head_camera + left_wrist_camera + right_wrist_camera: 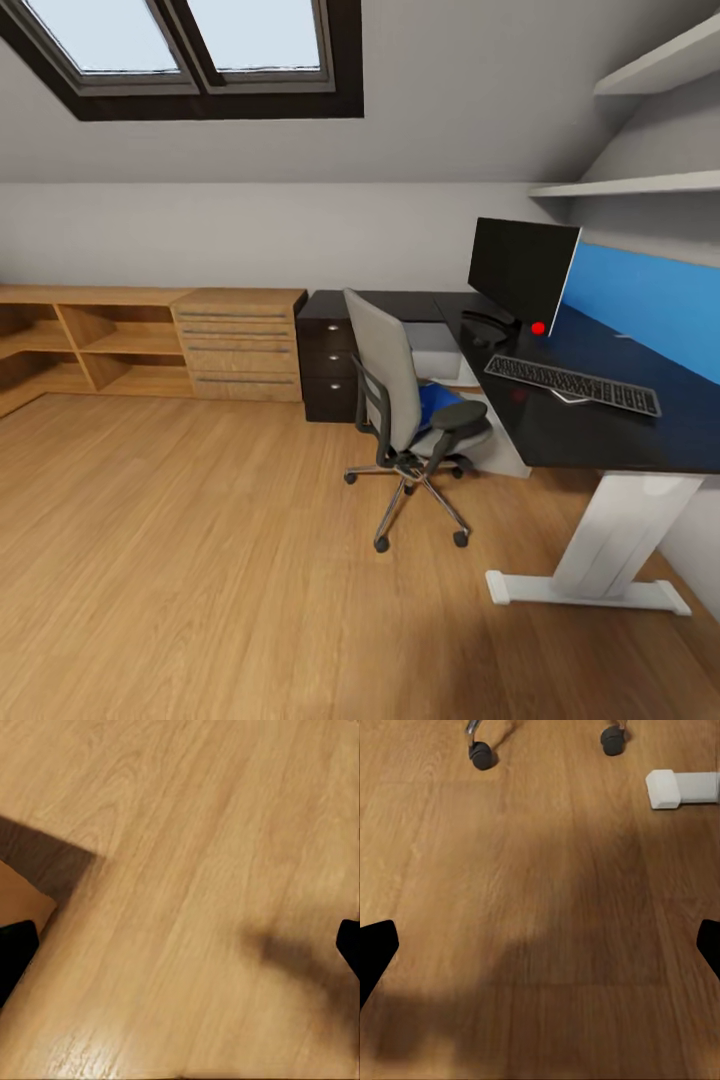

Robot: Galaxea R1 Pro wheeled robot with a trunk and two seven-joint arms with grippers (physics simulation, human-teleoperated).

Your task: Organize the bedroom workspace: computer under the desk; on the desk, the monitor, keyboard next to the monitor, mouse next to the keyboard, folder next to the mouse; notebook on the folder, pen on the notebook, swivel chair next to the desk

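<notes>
Folder [436,399] on swivel chair [400,392] seat, at my 1 o'clock, well apart. My right gripper [540,945] wide open, empty, over floor [540,907] near chair castors [480,754]. Left gripper [180,941] likewise open, empty.

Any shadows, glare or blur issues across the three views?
Head view: even daylight from the skylight, soft render, a glossy sheen on the desk top beside the keyboard. Left wrist view: blurry, with dark shadow patches on the floor. Right wrist view: a broad shadow darkens the floor below the swivel chair castors.
</notes>
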